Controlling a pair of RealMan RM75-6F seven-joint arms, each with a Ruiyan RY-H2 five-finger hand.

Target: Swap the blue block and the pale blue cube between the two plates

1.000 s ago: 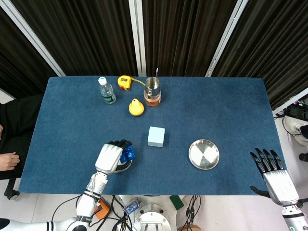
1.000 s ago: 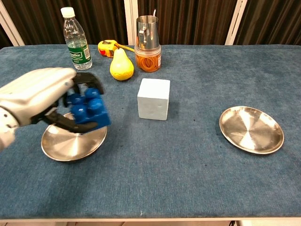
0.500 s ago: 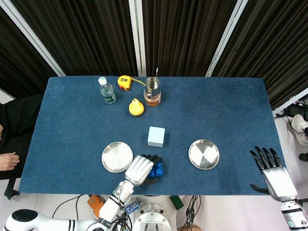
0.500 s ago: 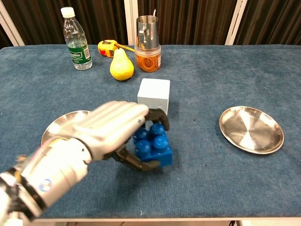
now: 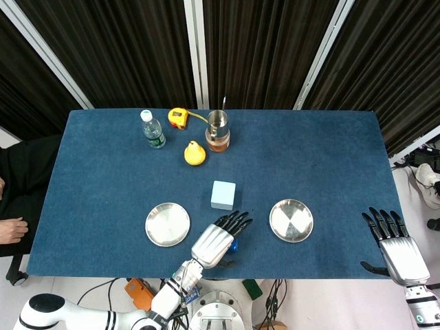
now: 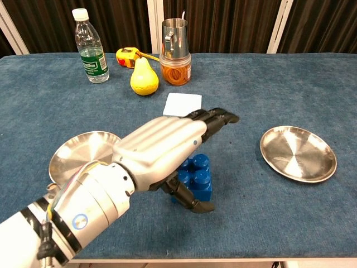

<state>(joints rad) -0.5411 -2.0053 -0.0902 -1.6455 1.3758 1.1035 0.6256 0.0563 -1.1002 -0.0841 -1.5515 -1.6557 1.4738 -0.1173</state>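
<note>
The blue block [image 6: 196,178] stands on the blue table between the two plates, in front of the pale blue cube [image 5: 223,194]. My left hand [image 6: 167,142] hovers right over the block with its fingers stretched out flat. Its thumb lies low beside the block, and nothing is gripped. In the head view the left hand [image 5: 218,240] hides most of the blue block [image 5: 232,242]. Both the left steel plate [image 5: 167,224] and the right steel plate [image 5: 291,220] are bare. My right hand [image 5: 395,244] hangs off the table's right front corner with its fingers spread.
Along the back stand a water bottle [image 5: 152,129], a yellow tape measure [image 5: 179,117], a yellow pear [image 5: 194,153] and a steel cup on an orange jar [image 5: 218,130]. The left arm crosses the table's front edge.
My left hand carried the blue block from the left plate rightward to the table between the plates. Its fingers have since straightened off the block. The right hand barely moved.
</note>
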